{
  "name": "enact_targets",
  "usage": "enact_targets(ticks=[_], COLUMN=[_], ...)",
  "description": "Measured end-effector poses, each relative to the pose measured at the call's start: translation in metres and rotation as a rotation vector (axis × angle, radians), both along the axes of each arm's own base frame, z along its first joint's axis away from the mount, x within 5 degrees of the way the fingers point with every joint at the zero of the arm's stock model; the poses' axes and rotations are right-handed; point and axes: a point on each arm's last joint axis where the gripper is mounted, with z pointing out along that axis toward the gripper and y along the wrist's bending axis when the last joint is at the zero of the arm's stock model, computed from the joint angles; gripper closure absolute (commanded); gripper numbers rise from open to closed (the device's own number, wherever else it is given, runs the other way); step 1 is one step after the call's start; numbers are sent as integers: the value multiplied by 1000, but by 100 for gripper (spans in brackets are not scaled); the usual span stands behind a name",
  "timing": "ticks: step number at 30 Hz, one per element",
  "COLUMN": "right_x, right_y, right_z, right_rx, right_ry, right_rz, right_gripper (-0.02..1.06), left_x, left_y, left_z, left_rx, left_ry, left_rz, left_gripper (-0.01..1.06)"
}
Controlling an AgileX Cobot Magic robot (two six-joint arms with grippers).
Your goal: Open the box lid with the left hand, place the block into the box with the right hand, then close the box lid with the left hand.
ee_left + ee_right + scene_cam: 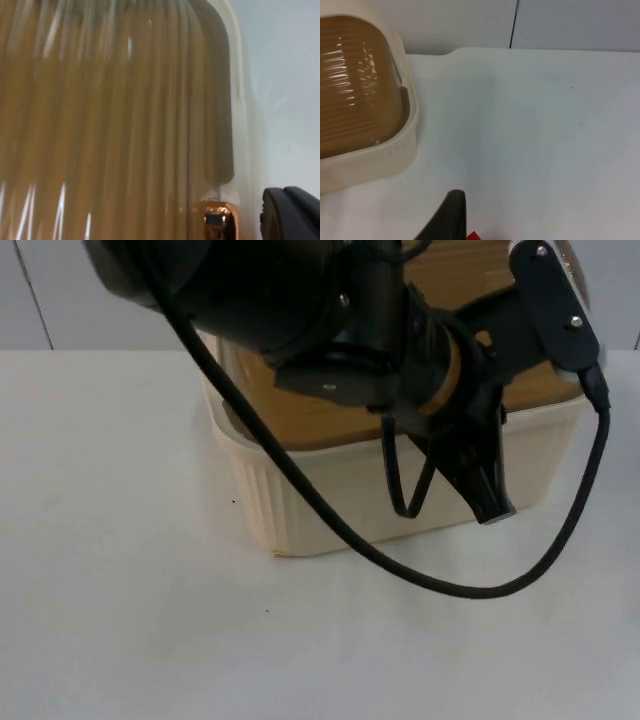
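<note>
The cream box (330, 495) sits at the far middle of the white table (120, 570), its ribbed amber lid (330, 420) lying flat and shut. My left gripper (470, 475) hangs over the lid's right part, fingers pointing down past the box's near wall; whether they are spread or closed I cannot tell. By my right gripper (451, 220) a sliver of the red block (473, 236) shows beside a fingertip; its grip is unclear.

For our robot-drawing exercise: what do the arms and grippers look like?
The left arm is bulky, rounded, glossy black. The left gripper, over the box, is black and tapers to a slim tip. The right gripper, over the table, is matte black and pointed.
</note>
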Motion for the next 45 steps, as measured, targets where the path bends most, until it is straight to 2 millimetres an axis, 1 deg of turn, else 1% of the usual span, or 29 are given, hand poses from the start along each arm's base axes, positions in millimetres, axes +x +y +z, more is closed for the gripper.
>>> enact_targets(ticks=[7,13,27,31,36,43,45], right_x=[0,0,0,0,0,0,0], right_y=[0,0,0,0,0,0,0], right_z=[0,0,0,0,0,0,0], right_rx=[0,0,0,0,0,0,0], right_ry=[-1,-1,-1,-1,-3,-6,-6], right_rz=[0,0,0,0,0,1,1], right_gripper=[3,3,3,3,3,3,3], left_x=[2,8,10,11,14,15,15], left_y=[2,8,10,14,20,21,21], left_z=[0,-1,-1,6,9,9,13], left_rx=[8,26,53,86,127,143,137], left_ry=[-4,-12,-35,-68,-95,-108,-114], left_rz=[4,22,8,16,39,34,36], left_gripper=[105,105,105,105,105,105,105])
